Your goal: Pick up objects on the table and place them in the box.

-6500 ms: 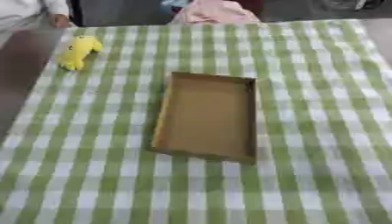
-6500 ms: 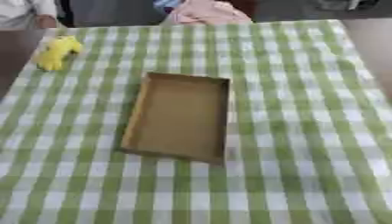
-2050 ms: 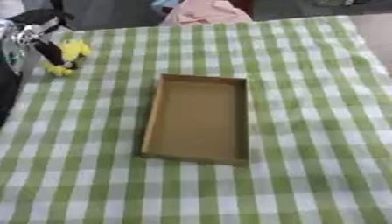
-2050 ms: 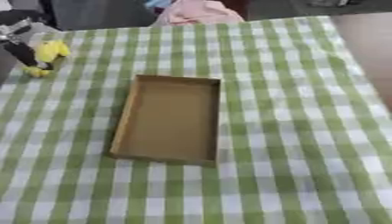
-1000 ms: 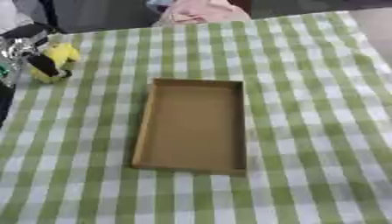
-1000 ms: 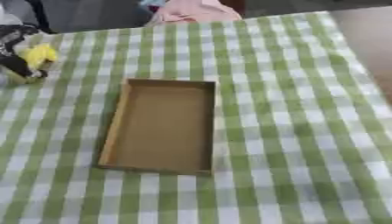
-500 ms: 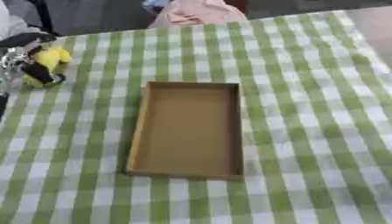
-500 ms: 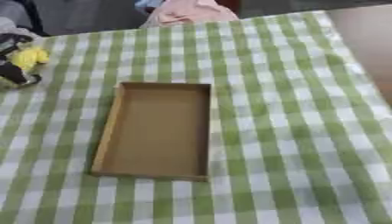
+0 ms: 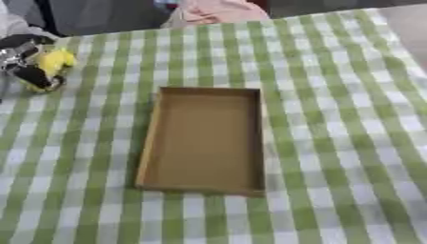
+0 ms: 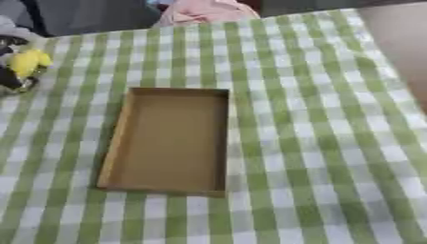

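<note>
- Box (image 9: 204, 140) sits empty mid counter (image 9: 350, 143).
- Left hand (image 9: 25, 66), far left of the box, curls round the yellow toy (image 9: 55, 61).
- Toy might slip out on the way and land beside the box.

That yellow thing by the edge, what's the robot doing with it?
The robot's left hand has its fingers around a small yellow object at the far left of the green checked tablecloth. It looks like it is picking it up to put in the cardboard box, which sits open and empty in the middle of the table. The yellow object is not in the box yet. The right hand is not in view.
</note>
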You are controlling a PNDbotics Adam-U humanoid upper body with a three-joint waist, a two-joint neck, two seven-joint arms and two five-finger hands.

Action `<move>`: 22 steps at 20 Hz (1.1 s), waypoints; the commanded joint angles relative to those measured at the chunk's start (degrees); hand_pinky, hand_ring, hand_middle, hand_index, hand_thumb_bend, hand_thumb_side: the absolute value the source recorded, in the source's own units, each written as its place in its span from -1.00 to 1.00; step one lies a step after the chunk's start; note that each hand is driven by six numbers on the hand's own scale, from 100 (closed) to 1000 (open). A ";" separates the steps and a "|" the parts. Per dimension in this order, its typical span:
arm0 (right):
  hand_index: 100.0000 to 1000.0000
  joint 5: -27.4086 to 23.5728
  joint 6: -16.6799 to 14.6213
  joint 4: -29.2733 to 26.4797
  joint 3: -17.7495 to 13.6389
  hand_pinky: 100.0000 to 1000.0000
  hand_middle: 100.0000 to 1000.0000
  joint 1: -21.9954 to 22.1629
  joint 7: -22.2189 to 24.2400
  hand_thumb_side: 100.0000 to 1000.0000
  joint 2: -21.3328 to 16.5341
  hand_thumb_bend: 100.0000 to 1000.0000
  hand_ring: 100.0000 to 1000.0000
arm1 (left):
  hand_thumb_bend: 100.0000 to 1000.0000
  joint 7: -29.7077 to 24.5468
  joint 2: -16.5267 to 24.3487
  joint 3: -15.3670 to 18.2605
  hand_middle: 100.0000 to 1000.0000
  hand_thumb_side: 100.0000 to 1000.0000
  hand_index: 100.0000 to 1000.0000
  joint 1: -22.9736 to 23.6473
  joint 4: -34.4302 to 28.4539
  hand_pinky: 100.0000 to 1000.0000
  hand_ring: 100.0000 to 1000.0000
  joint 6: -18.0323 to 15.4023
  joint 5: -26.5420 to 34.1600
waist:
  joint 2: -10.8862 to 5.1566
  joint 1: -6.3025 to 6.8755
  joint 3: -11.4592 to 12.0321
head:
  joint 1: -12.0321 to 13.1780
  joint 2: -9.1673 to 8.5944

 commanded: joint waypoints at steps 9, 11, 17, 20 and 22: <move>0.66 0.41 0.11 -1.10 -0.38 0.49 0.09 -0.32 -0.01 0.76 -0.22 -1.00 0.28 | -0.45 -3.26 2.24 -1.24 0.81 -0.97 0.92 -0.26 2.41 -0.37 0.34 -0.39 2.57 | -0.87 -0.05 -0.75 | 0.44 -0.36; 0.66 0.45 0.16 -1.10 -0.46 0.49 0.09 -0.35 -0.03 0.76 -0.09 -1.00 0.28 | -0.36 -1.95 2.14 -1.57 0.77 -1.00 0.91 -0.05 2.79 -0.44 0.25 -0.28 2.19 | -0.86 0.01 -0.92 | 0.49 -0.37; 0.66 0.40 0.28 -1.10 -0.49 0.49 0.08 -0.30 0.04 0.76 0.07 -1.00 0.28 | -0.51 2.79 1.87 -2.48 0.46 -1.00 0.51 0.11 4.05 -0.78 0.01 0.38 0.00 | -1.02 0.04 -1.18 | 0.45 -0.21; 0.66 0.38 0.45 -1.10 -0.38 0.49 0.08 -0.19 0.32 0.76 0.18 -1.00 0.28 | -0.65 4.61 1.71 -2.12 0.41 -1.00 0.50 -0.12 3.63 -0.76 0.05 0.40 0.17 | -1.18 0.10 -1.12 | 0.41 0.02; 0.66 0.33 0.58 -1.10 -0.37 0.49 0.08 -0.19 0.43 0.76 0.18 -1.00 0.28 | -0.68 4.75 1.78 -1.95 0.36 -1.00 0.50 -0.38 3.30 -0.75 0.06 0.08 0.49 | -1.34 0.18 -1.03 | 0.35 0.15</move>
